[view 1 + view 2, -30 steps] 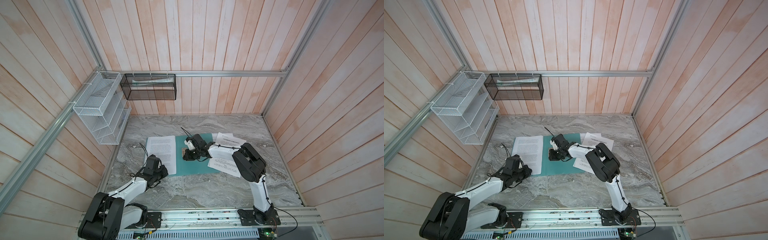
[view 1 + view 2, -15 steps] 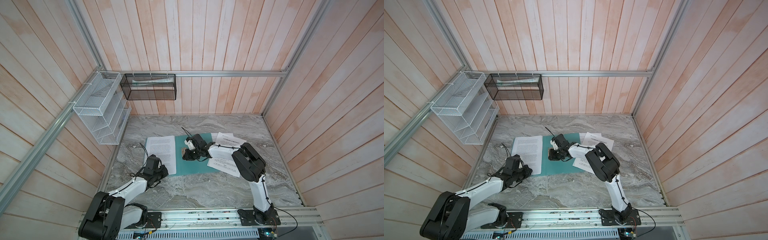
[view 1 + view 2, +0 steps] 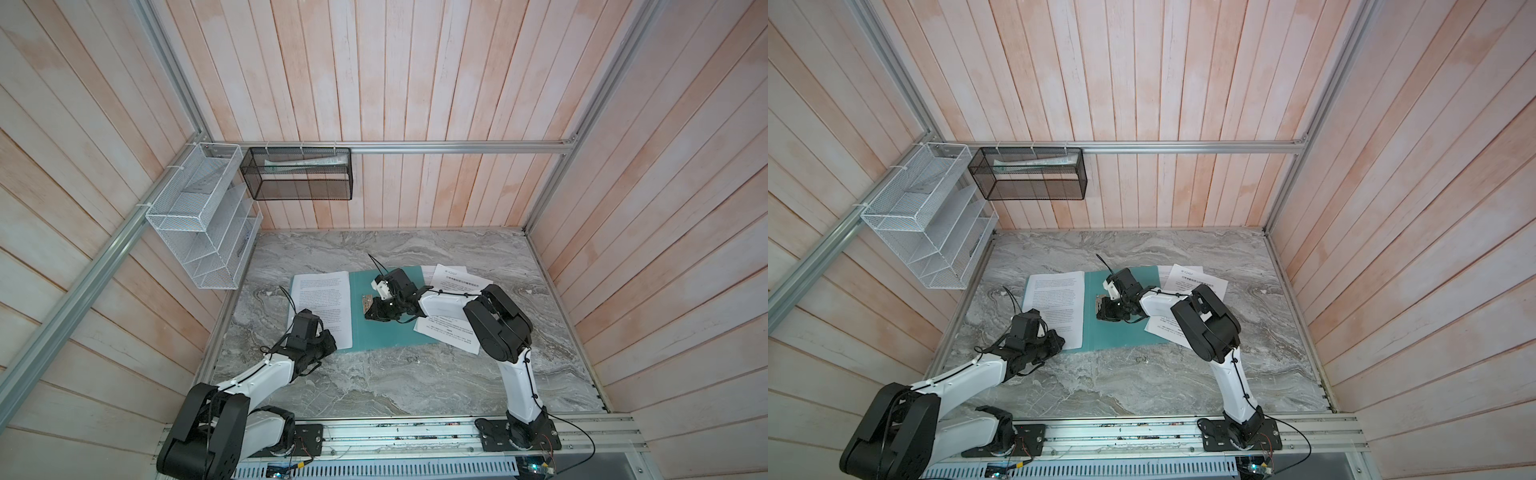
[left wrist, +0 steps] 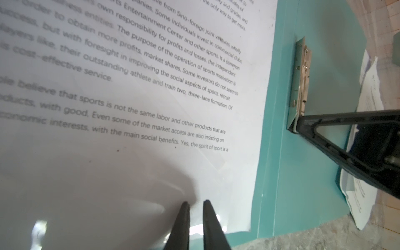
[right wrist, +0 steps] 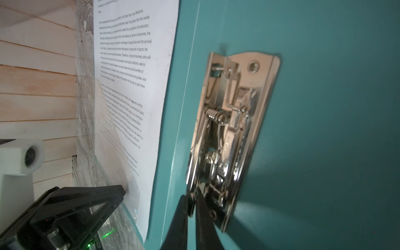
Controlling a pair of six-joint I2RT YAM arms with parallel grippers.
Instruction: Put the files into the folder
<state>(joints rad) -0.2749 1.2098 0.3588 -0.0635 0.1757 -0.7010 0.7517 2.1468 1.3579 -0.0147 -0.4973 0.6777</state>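
Observation:
The teal folder (image 3: 386,332) (image 3: 1121,332) lies open on the marble table. One printed sheet of the files (image 3: 322,299) (image 4: 129,86) rests on its left cover. More files (image 3: 453,332) (image 3: 1196,282) lie at the folder's right edge, the top one partly over it. My left gripper (image 3: 332,340) (image 4: 195,202) is shut on the near corner of the left sheet, which bulges up there. My right gripper (image 3: 370,309) (image 5: 192,195) is shut on the near end of the metal clip (image 5: 233,129) (image 4: 302,80) in the middle of the folder.
A white wire rack (image 3: 199,224) hangs on the left wall and a black mesh basket (image 3: 299,174) on the back rail. Wooden walls close in the marble table (image 3: 415,382) on three sides. The arms' base rail runs along the front edge.

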